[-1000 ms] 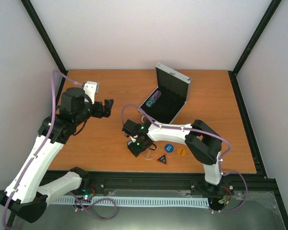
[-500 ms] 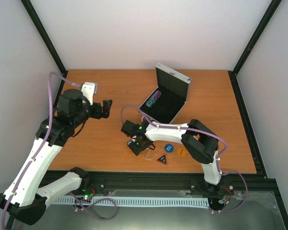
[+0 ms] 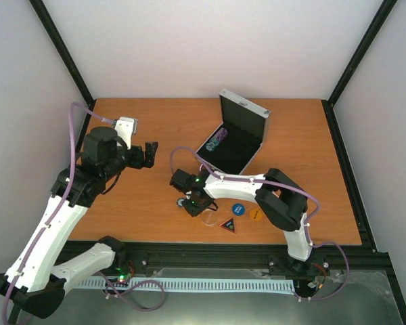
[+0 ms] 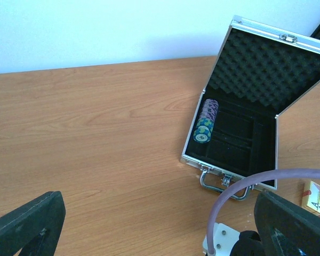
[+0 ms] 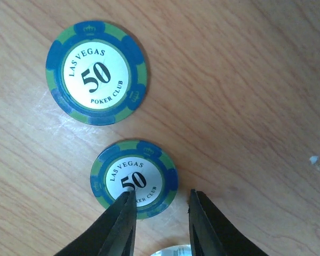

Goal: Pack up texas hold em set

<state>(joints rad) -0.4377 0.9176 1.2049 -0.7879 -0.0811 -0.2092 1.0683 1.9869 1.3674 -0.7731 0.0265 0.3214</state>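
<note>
Right wrist view: the right gripper (image 5: 160,198) shows a slim gap, with one finger overlapping a poker chip (image 5: 134,178) and nothing clamped. The chip lies off the handle side of the open case (image 3: 243,128). Best to centre the jaws over the chip before closing. The left gripper (image 4: 160,229) is spread wide.

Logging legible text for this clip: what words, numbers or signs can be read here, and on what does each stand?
"LAS VEGAS 50 POKER CLUB": upper chip, right wrist view.
"LAS VEGAS 50 ... CLUB": lower chip, start of the bottom word hidden.
Too small to read: blue button, orange button, triangular button, and the stacked chips in the case.
</note>
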